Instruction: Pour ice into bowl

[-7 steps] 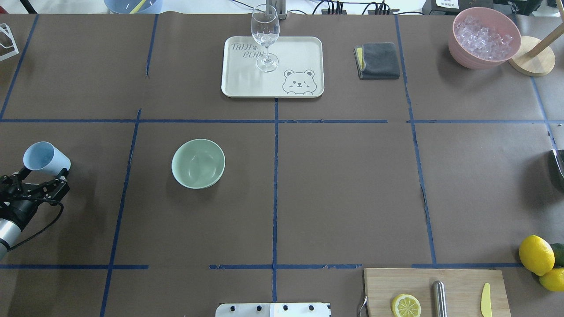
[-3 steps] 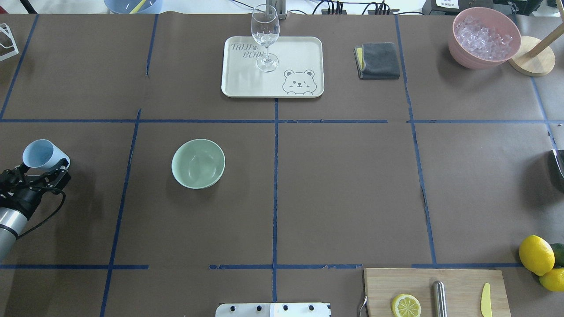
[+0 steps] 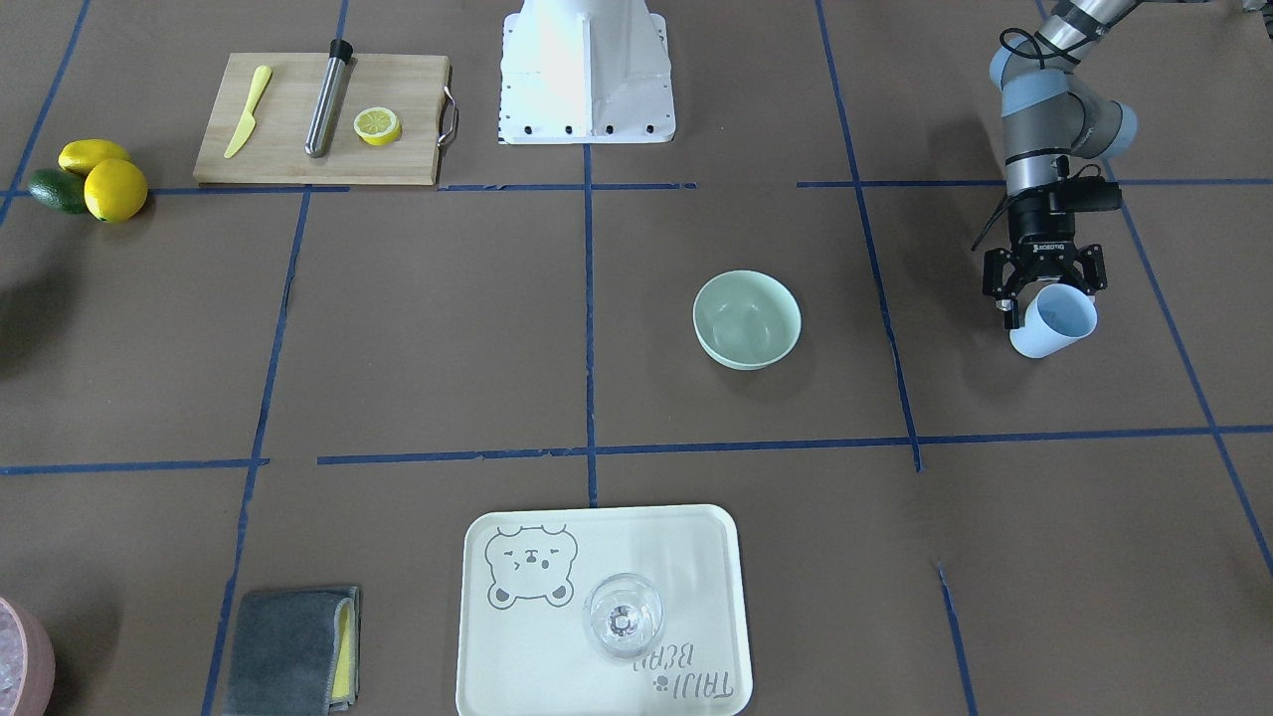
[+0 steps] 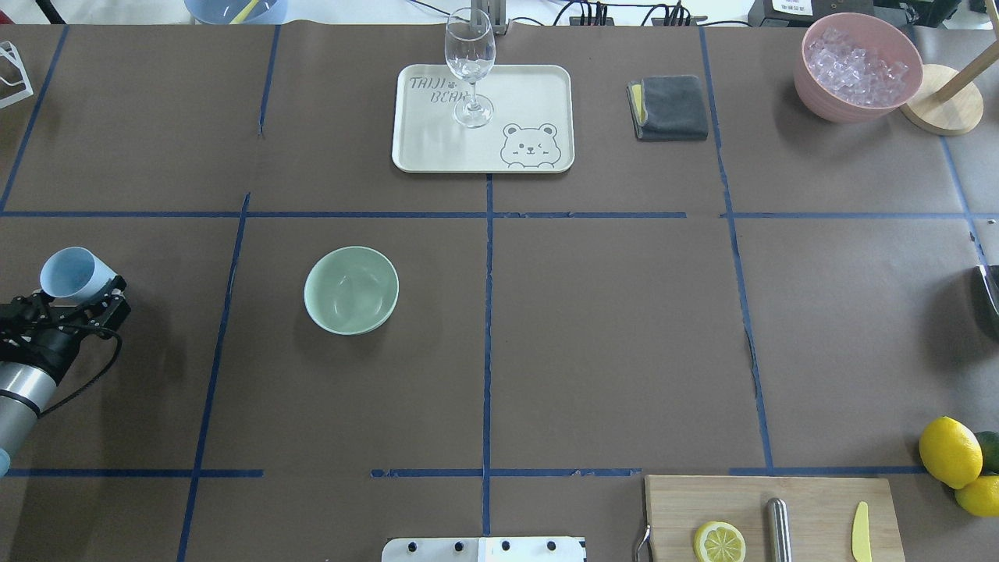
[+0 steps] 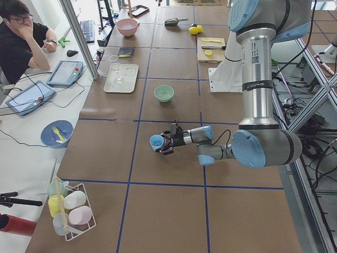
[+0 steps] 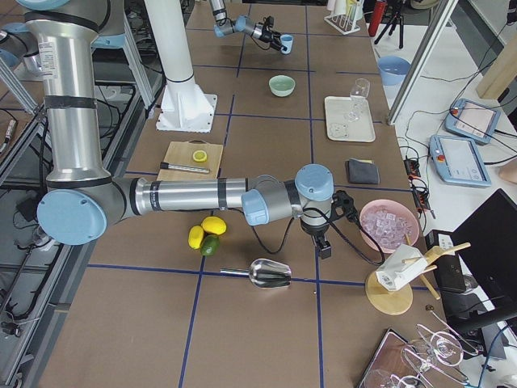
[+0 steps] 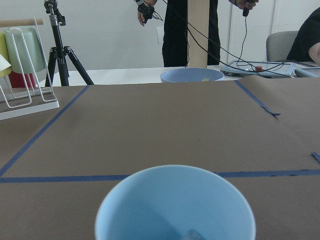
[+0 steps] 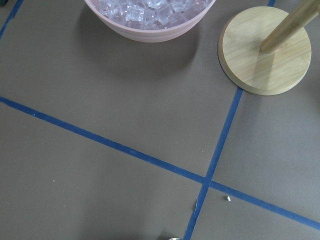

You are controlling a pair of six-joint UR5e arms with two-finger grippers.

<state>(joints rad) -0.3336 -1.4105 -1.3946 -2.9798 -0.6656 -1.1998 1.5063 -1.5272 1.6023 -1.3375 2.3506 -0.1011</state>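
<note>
The pale mint-green bowl stands empty left of the table's middle; it also shows in the front view. My left gripper is open around a light blue cup, standing upright on the table's far left, well left of the bowl. In the left wrist view the cup fills the bottom edge, with one glassy bit low inside. The cup also shows in the front view. My right gripper shows only in the right side view, near the pink bowl; it is open.
A pink bowl of ice cubes and a wooden stand sit far right. A tray holds a wine glass. A grey cloth, cutting board, lemons and a metal scoop lie around.
My left gripper has moved slightly right and away around the cup, nudging it a little, and the cup still stands upright. The bowl has not moved.
</note>
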